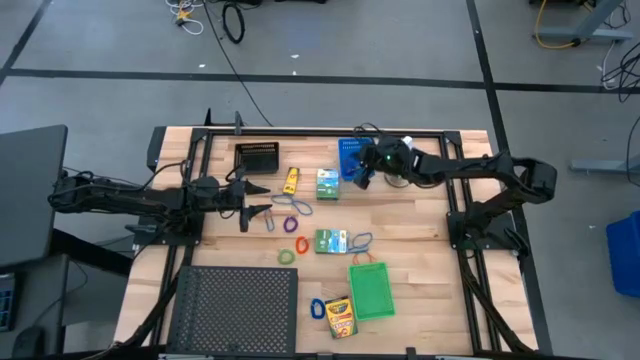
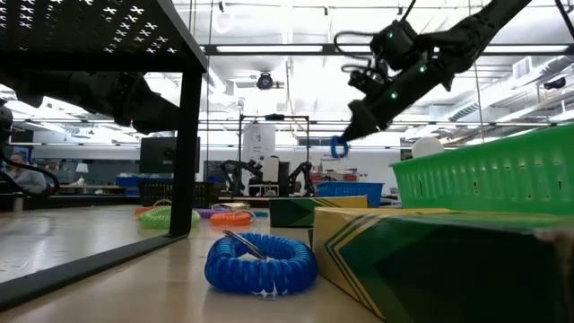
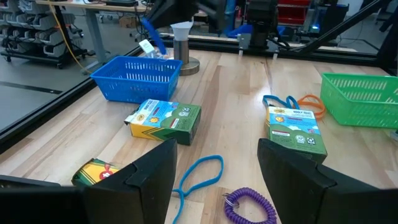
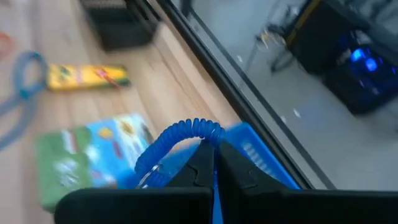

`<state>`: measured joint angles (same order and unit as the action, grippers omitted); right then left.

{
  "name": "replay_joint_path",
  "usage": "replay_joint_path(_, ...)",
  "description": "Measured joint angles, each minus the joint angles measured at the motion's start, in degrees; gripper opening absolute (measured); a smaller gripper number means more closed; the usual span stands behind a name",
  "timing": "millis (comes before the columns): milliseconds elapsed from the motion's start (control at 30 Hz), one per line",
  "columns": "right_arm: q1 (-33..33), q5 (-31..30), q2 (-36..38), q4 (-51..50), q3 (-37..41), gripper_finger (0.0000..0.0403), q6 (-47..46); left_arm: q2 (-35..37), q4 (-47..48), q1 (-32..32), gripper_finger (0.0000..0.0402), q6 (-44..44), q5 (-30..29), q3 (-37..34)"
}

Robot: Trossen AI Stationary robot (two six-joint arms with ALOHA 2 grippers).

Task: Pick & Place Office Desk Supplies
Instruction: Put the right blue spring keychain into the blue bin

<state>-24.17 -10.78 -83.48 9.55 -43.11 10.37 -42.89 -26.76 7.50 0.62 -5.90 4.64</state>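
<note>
right gripper [image 4: 213, 158] clamped on blue coil [image 4: 180, 140], held raised so it clears blue bin [image 1: 352, 157] just below, likely for drop. left gripper [image 3: 214, 165] apart, idle, purple coil [image 3: 250, 206] just ahead.

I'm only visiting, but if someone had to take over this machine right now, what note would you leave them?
Right gripper: jaws shut on a blue coil loop, held in the air over the blue bin.
Left gripper: jaws open, holding nothing, raised over the table by the purple loop and blue band.
Done: one loop lifted, not yet dropped in.
Left: two green-white boxes, the yellow tube, crayon box and other loops lie loose; the black bin and green bin wait.
</note>
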Motion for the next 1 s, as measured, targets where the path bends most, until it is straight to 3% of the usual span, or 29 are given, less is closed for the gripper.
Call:
replay_joint_path(467, -2.85, 5.31, -0.92, -7.98, 0.02, 0.0002, 0.22, 0.00, -0.02, -0.01, 0.0231, -0.07, -0.03, 0.00)
replay_joint_path(1000, -3.47, -0.44, -5.16, -7.21, 0.02, 0.0002, 1.09, 0.00, -0.05, 0.03, 0.0231, -0.22, -0.25, 0.00)
